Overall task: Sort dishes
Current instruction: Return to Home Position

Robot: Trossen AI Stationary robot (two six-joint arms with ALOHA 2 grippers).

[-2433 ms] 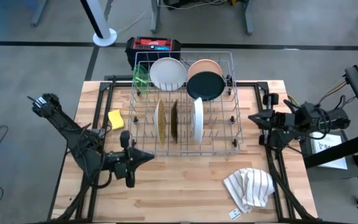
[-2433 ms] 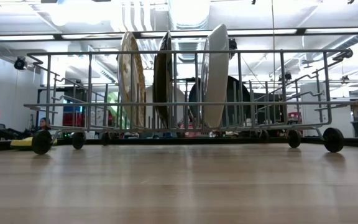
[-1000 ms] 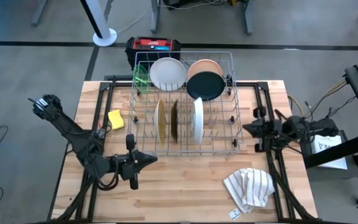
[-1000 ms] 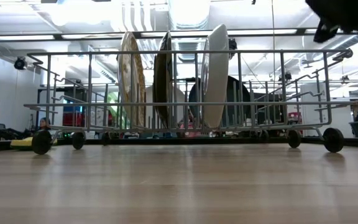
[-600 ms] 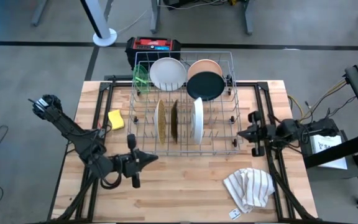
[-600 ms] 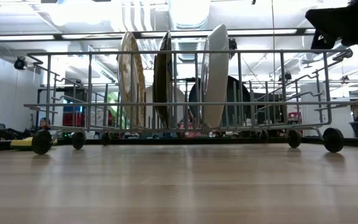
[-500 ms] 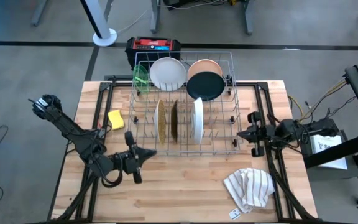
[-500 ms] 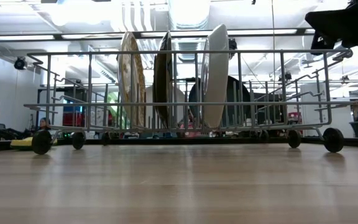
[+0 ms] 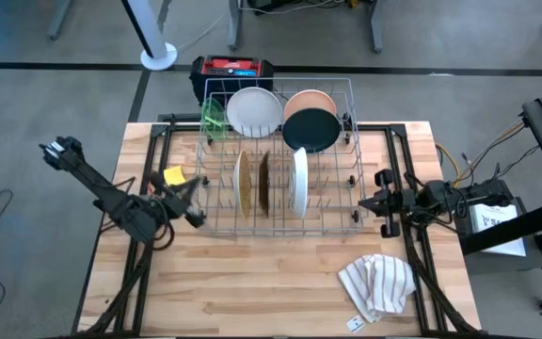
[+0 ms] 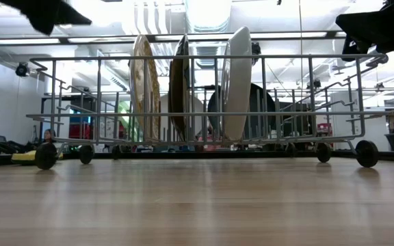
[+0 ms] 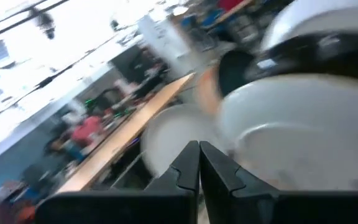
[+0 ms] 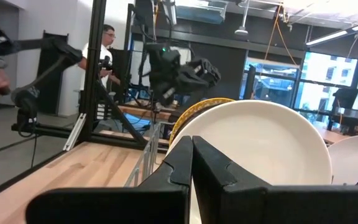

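Left hand [image 9: 188, 200] just swung from the wooden table's [image 9: 280, 282] front to beside the small yellow sponge [image 9: 173, 177], fingers seemingly pinched together, empty (wrist view smeared). Right hand [image 9: 367, 204] lowered beside the grey wire dish rack [image 9: 346, 179], closed, empty. Upright white round plate [image 9: 300, 181] and the other dishes sit racked, so sorting looks finished.

Front-row plates: three – speckled tan plate [image 9: 242, 183], brown plate [image 9: 263, 181], large white plate [image 9: 300, 181]
Back-row dishes: four – lime-green dish [image 9: 214, 117], white dish [image 9: 253, 110], peach dish [image 9: 314, 100], black dish [image 9: 310, 130]
Dish rack [image 9: 337, 193]: one
Yellow sponge [image 9: 172, 176]: one
Cloth [image 9: 376, 285]: one
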